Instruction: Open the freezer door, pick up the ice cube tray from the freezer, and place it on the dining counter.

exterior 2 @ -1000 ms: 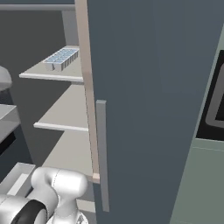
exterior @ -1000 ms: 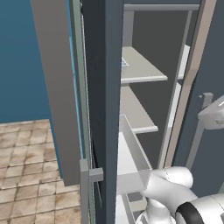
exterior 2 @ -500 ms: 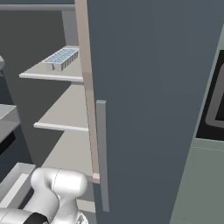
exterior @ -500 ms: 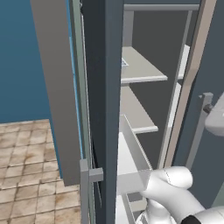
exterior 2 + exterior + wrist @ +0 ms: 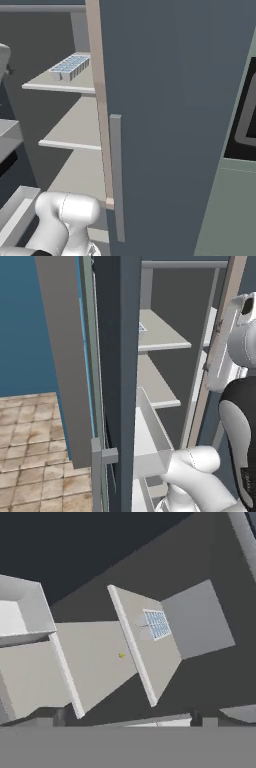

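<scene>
Right base view: one small pale grey ice cube tray (image 5: pixel 70 66) of light blue cubes lies at ten o'clock on the upper of two light grey shelves (image 5: pixel 75 134) inside the slate-grey freezer (image 5: pixel 165 115). Gripper (image 5: pixel 127 717) fingers spread wide, empty, well apart from it. Brown tiled floor (image 5: pixel 35 456) at seven o'clock in the left base view.

The left base view looks forward from behind the arm, close against the edge of the open freezer door (image 5: pixel 120 356), past it to the freezer (image 5: pixel 165 336) shelves, with tiled floor (image 5: pixel 35 451) at lower left. The right base view faces the same shelves from the other side, close to the plain slate-grey door (image 5: pixel 170 115). The hand view looks into the interior, rolled, so the shelves run diagonally. All three share the upper shelf carrying the ice cube tray (image 5: pixel 70 66).
</scene>
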You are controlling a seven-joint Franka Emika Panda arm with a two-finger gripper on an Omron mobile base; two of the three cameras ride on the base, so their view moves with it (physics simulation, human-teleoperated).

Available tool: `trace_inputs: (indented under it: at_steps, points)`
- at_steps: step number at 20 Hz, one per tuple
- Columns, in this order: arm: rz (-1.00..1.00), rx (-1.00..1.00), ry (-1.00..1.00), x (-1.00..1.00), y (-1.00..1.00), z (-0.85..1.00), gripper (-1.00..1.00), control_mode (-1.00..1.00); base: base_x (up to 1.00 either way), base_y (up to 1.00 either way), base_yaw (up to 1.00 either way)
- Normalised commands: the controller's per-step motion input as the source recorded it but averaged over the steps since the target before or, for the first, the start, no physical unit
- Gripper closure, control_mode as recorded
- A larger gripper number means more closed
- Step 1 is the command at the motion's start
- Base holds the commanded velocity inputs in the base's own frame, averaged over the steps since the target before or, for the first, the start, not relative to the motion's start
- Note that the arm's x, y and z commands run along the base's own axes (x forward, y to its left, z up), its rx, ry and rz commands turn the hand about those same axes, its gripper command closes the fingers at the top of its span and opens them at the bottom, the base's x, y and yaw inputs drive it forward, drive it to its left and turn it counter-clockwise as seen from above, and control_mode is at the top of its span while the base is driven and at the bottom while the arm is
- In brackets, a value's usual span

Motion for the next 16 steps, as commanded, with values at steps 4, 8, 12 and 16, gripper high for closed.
trace_inputs:
  at_steps: [4, 8, 12, 16]
  points:
    - [0.04, -0.31, 0.01, 0.65, 0.12, 0.0, -1.0, -1.0, 0.0, 0.0, 0.0]
    - [0.0, -0.24, 0.12, 0.59, 0.22, 0.0, -1.0, -1.0, 0.0, 0.0, 0.0]
    - [0.0, -0.08, 0.14, 0.68, 0.19, 0.0, -1.0, -1.0, 0.0, 0.0, 0.0]
    - [0.0, 0.0, 0.04, 0.78, 0.02, -0.13, -1.0, -1.0, 0.0, 0.0, 0.0]
